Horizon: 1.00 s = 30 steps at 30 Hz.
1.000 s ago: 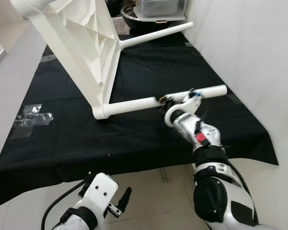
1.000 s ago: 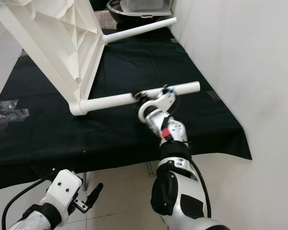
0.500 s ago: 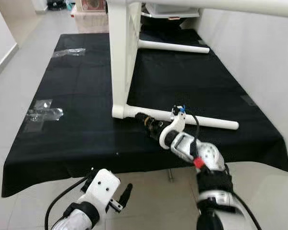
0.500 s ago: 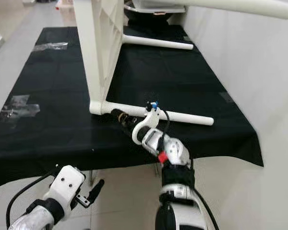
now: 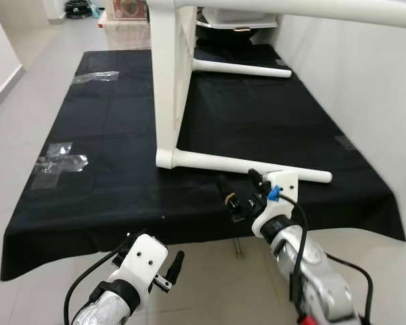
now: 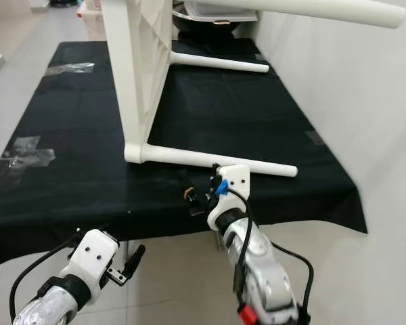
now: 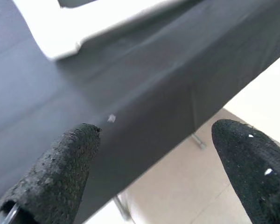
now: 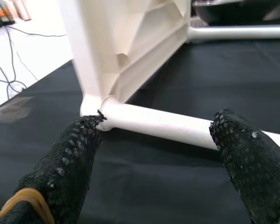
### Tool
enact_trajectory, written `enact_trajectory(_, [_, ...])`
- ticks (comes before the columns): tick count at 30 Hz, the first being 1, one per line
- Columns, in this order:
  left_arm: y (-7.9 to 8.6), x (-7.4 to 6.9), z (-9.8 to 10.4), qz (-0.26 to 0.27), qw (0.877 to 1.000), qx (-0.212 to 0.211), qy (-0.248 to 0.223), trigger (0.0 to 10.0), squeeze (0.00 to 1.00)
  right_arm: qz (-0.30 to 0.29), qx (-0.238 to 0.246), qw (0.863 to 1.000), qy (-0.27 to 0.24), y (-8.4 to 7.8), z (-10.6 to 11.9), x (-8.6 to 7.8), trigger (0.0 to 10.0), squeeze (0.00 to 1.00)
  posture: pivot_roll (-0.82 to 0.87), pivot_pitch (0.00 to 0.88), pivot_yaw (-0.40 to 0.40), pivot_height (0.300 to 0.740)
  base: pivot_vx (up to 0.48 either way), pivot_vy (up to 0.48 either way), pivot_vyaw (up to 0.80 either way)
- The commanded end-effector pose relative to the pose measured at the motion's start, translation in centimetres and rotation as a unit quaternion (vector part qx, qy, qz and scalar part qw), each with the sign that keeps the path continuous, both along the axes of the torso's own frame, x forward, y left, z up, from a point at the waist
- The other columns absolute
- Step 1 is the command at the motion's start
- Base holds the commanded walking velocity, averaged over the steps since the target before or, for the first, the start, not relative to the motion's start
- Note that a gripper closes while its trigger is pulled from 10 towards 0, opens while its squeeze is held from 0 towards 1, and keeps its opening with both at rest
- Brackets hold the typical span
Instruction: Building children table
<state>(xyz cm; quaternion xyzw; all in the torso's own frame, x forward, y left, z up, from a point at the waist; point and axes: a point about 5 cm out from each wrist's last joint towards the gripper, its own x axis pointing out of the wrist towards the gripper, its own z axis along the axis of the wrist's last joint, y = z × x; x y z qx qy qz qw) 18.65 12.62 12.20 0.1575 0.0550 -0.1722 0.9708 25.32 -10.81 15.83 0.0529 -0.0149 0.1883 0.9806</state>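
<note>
White table (image 5: 166,74) lies on its side, legs pointing right; right gripper (image 5: 238,198) and left gripper (image 5: 170,269) both spread, empty.

white table (image 5: 166,81), black cloth (image 5: 108,183), perhaps clear tape (image 5: 57,161)

Black cloth (image 5: 115,183) covers the work surface, overhanging its front edge. Clear tape patches (image 5: 57,161) stuck on it, another patch (image 5: 95,76) further back. Dark bowl with clear container (image 5: 237,19) at far end. Pale tiled floor (image 5: 27,74).
</note>
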Motion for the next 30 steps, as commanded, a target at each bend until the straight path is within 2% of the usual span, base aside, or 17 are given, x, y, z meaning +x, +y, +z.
enact_trajectory(1, [-0.1, -0.1, 0.2, 0.001, 1.0, 0.002, -0.009, 10.0, 0.0, -0.017, -0.024, 1.0, 0.003, -0.2, -0.4, -0.6, 10.0, 0.0, 0.08, 0.051, -0.068, 0.74, 0.0, 0.0, -0.8])
enact_trajectory(9, [-0.1, 0.3, -0.3, 0.006, 1.0, 0.001, -0.011, 10.0, 0.0, -0.03, -0.044, 0.998, 0.021, 0.4, -2.4, -1.5, 10.0, 0.0, 0.08, 0.029, -0.068, 0.74, 0.063, 0.0, -0.1])
enact_trajectory(24, [-0.3, 0.3, -0.8, -0.006, 1.0, 0.01, -0.011, 10.0, 0.0, -0.023, -0.056, 0.998, 0.017, 0.8, -2.8, -2.1, 10.0, 0.0, 0.08, 0.012, -0.07, 0.74, 0.39, 0.0, 0.0])
enact_trajectory(27, [-0.2, 0.2, -0.8, -0.005, 1.0, 0.009, -0.009, 10.0, 0.0, -0.021, -0.057, 0.998, 0.017, 1.0, -2.8, -2.2, 10.0, 0.0, 0.08, 0.011, -0.07, 0.74, 0.412, -0.244, 0.0])
enact_trajectory(30, [-0.2, 0.2, -0.9, -0.008, 1.0, 0.006, -0.003, 10.0, 0.0, -0.021, -0.057, 0.998, 0.017, 1.1, -2.8, -2.2, 10.0, 0.0, 0.08, 0.018, -0.071, 0.74, 0.0, 0.0, 0.0])
